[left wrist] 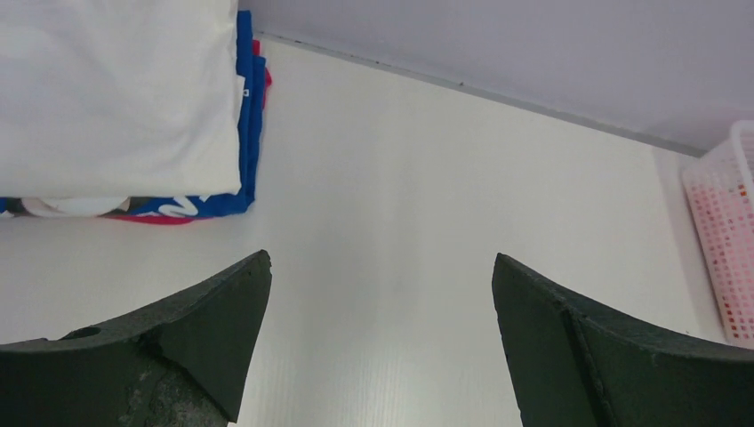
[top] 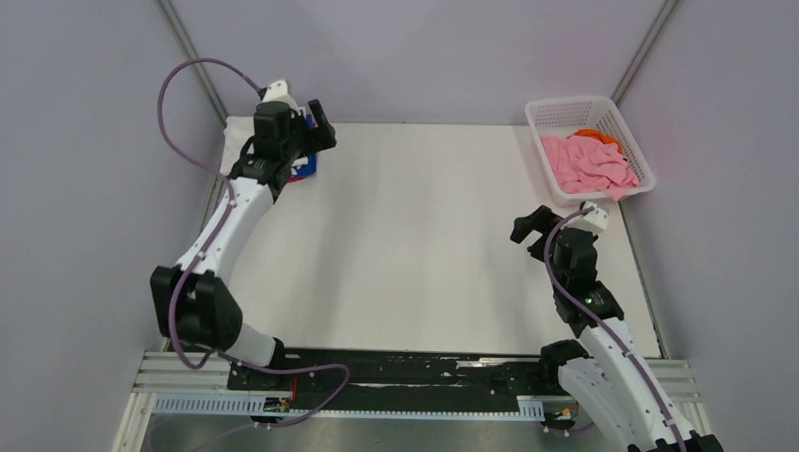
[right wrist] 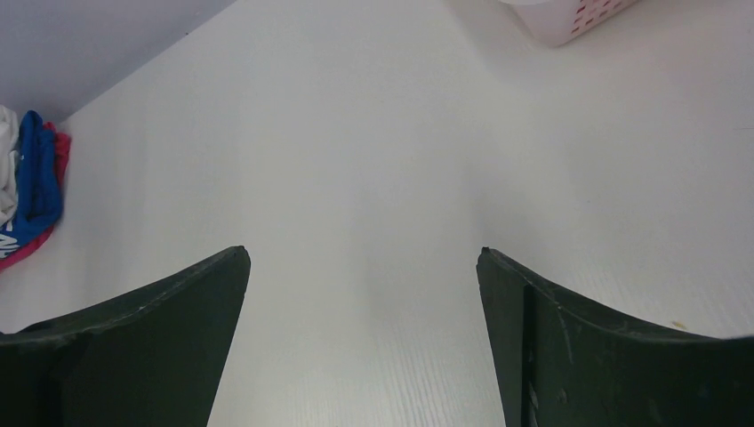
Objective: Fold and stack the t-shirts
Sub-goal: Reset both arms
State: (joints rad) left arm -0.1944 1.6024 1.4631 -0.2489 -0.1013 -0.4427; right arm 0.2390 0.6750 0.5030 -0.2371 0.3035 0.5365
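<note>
A stack of folded t-shirts lies at the table's far left corner, mostly hidden under my left arm in the top view. In the left wrist view a folded white t-shirt (left wrist: 116,98) lies on top of a royal-blue one (left wrist: 246,116), with a pink-red edge beneath. A pink t-shirt (top: 586,165) and an orange one (top: 597,135) lie crumpled in the white basket (top: 565,109). My left gripper (top: 320,127) hovers open and empty beside the stack. My right gripper (top: 539,222) is open and empty, just in front of the basket.
The basket stands at the far right corner; its corner shows in the right wrist view (right wrist: 578,18) and its edge in the left wrist view (left wrist: 725,240). Grey walls close in the table on three sides.
</note>
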